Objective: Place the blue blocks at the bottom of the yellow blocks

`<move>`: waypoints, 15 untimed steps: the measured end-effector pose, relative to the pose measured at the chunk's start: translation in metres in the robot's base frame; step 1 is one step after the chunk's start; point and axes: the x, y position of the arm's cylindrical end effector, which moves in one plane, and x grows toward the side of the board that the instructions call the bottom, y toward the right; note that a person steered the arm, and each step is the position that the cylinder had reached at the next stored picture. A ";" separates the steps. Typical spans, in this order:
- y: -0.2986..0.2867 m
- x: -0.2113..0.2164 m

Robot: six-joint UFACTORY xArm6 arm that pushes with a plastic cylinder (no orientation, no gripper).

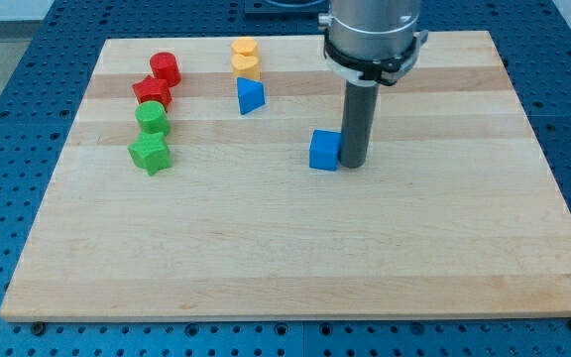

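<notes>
a pale wooden board lies on a blue perforated table. my tip, a bare rod with no fingers, touches the blue cube on its right side. the blue triangular block sits just below two stacked-looking yellow blocks, well left of the cube.

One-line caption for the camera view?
My tip touches the blue cube's right side; blue triangular block sits below yellow blocks.

wooden board | on it: blue cube, blue wedge, yellow blocks, red blocks, green blocks
</notes>
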 end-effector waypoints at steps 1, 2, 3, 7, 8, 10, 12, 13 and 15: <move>-0.023 0.000; -0.039 -0.002; -0.041 -0.017; -0.071 -0.031; -0.082 -0.028; -0.091 -0.009; -0.125 -0.010; -0.128 -0.018; -0.136 -0.021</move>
